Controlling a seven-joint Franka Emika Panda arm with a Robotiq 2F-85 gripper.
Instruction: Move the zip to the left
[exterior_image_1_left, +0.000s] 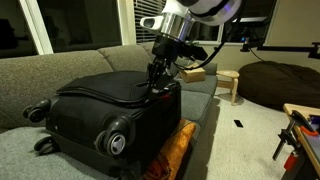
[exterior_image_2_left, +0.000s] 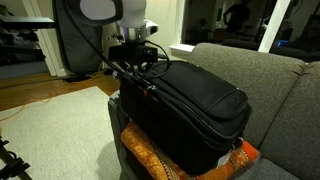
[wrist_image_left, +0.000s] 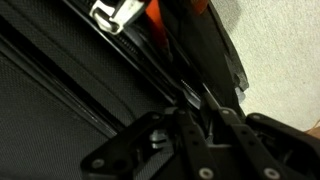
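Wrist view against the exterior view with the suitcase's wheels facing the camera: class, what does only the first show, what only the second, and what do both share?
Only the wrist view: the zip track close up, and a silver metal piece beside an orange patch. Only the exterior view: the wheels, the grey couch, a wooden stool. Both: the black suitcase with the gripper at its top edge; the grip is too dark to judge.

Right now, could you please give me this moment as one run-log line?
gripper: shut on zip | suitcase: lying flat on couch | phase: release
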